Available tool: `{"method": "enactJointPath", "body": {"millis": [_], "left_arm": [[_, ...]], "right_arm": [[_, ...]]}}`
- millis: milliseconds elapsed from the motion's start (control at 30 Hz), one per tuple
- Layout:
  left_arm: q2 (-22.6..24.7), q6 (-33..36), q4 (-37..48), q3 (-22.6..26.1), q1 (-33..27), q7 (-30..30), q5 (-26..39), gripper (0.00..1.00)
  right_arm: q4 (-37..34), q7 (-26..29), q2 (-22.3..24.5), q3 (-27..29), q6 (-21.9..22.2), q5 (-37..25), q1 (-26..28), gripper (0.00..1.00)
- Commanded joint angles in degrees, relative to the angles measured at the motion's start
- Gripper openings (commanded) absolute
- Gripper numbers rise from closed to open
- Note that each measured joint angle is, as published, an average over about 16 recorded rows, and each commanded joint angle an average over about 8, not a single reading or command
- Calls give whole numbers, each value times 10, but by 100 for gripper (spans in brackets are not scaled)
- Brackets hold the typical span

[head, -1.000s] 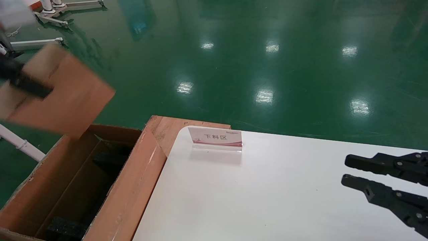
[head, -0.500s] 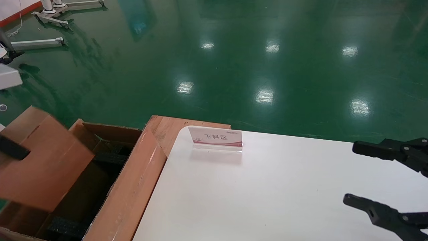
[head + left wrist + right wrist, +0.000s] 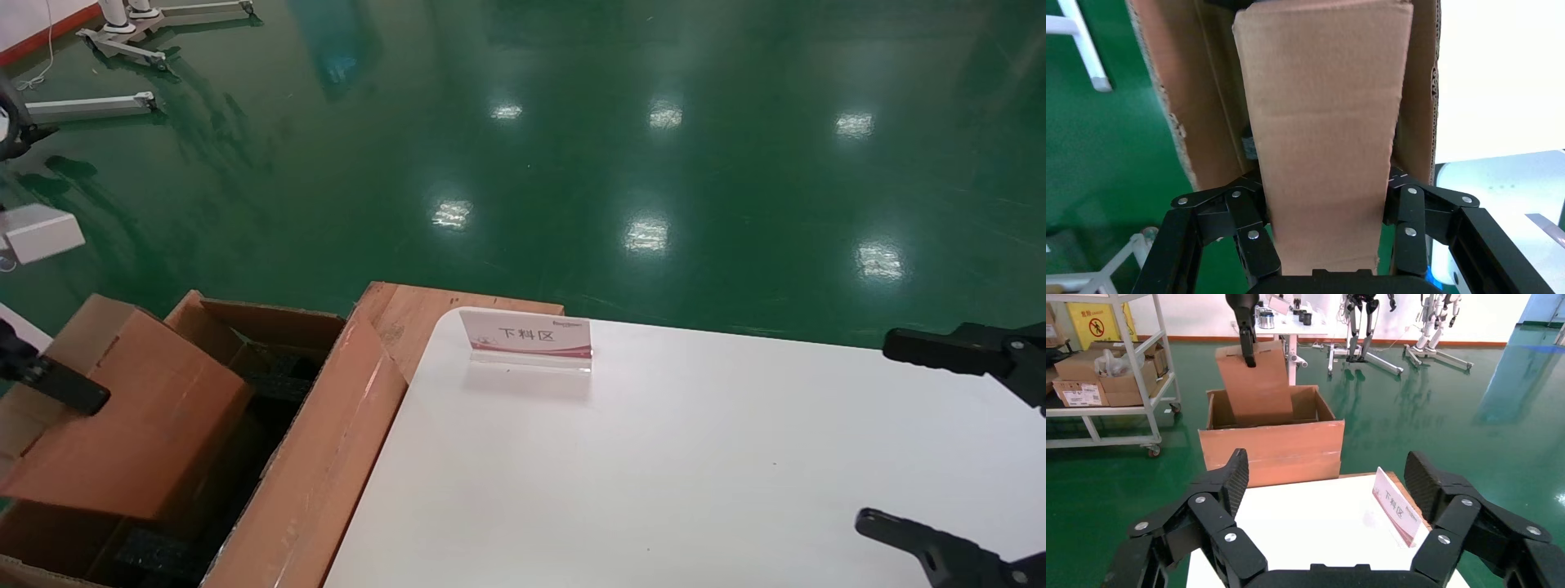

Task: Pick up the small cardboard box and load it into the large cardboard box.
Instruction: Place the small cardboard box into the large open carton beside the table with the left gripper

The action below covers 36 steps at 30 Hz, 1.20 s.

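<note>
— Judging progress, how far along was the loading?

— The left gripper (image 3: 1324, 211) was clamped on the small cardboard box (image 3: 1324, 122), its far end already inside the large cardboard box (image 3: 327, 457); lowering and release remained.

— Orientation?

— Its long axis ran straight out from the jaws, tilted downward. The right gripper (image 3: 1327, 496) hung wide open, holding nothing.

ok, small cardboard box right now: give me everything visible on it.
The small cardboard box is plain orange-brown corrugated card with a paler narrow face and a faint crease across that face in the left wrist view. It is tilted, with its lower end dipping into the open top of the large cardboard box, not yet released. The left gripper is shut on it, fingers pressing opposite broad faces. No label or tape shows. Whether its lower end rests on anything inside is hidden.
</note>
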Motion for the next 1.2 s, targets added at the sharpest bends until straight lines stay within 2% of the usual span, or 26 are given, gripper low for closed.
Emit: {"method": "enactJointPath", "body": {"millis": [33, 633, 1200], "left_arm": [[-5, -4, 2, -1, 5, 1, -2, 0], [-18, -66, -5, -10, 80, 2, -12, 0], [5, -105, 80, -18, 174, 56, -28, 0]], "right_arm": [[0, 0, 0, 0, 0, 0, 0, 100], [0, 0, 0, -1, 0, 0, 0, 100], [0, -1, 1, -1, 1, 1, 0, 100]]}}
